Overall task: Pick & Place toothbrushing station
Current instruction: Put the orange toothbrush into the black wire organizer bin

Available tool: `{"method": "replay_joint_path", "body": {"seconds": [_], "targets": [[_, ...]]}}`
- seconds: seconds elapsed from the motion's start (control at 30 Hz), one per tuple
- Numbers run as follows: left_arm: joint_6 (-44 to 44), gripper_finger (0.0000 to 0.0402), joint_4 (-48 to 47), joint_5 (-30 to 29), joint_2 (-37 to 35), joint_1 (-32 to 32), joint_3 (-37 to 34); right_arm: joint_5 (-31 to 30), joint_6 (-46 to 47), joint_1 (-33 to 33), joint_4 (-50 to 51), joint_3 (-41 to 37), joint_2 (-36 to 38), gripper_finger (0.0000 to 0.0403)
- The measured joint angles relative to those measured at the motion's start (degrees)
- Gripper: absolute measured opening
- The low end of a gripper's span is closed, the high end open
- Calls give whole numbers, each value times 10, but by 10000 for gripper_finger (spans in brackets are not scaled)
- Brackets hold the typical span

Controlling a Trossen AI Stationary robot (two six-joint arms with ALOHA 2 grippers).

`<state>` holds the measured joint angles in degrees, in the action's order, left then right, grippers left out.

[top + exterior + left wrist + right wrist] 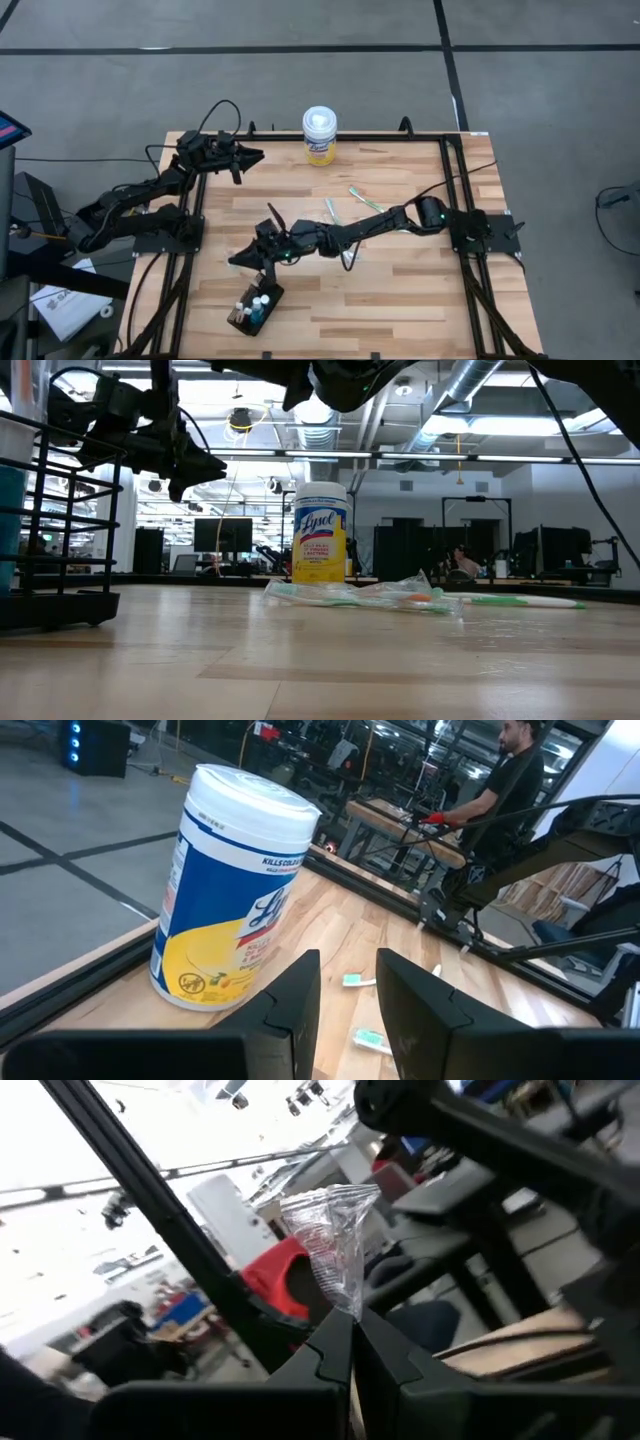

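The toothbrushing station (255, 308), a small black holder with small white-capped bottles standing in it, sits near the table's front left; in the low view its black frame (60, 605) fills the left edge. My right gripper (240, 260) hovers just beyond the station's far side, shut on a crumpled clear plastic wrapper (335, 1240). My left gripper (348, 990) waits open at the far left, level, facing the wipes canister (235, 890). My right gripper pinches one end of the clear wrapper (345, 1302) between its two fingertips (330, 1342). The fingers lie about level, pointing toward the table's left. The rest of the wrapper sticks out beyond the tips, crumpled and clear of the table.
The yellow-labelled wipes canister (320, 135) stands at the far edge. Green toothbrushes (365, 197) and another bit of clear wrapping (400, 595) lie mid-table under the right arm. A black rail frames the table. Beyond the right edge, a person stands at a bench.
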<state>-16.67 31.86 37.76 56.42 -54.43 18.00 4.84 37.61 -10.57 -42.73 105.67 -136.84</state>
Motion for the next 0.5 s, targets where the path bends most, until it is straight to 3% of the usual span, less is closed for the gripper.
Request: {"method": "replay_joint_path", "body": {"seconds": [0.5], "targets": [[23,95,-1,0,0,0,0,13,-229,24,28,0,0,0]]}}
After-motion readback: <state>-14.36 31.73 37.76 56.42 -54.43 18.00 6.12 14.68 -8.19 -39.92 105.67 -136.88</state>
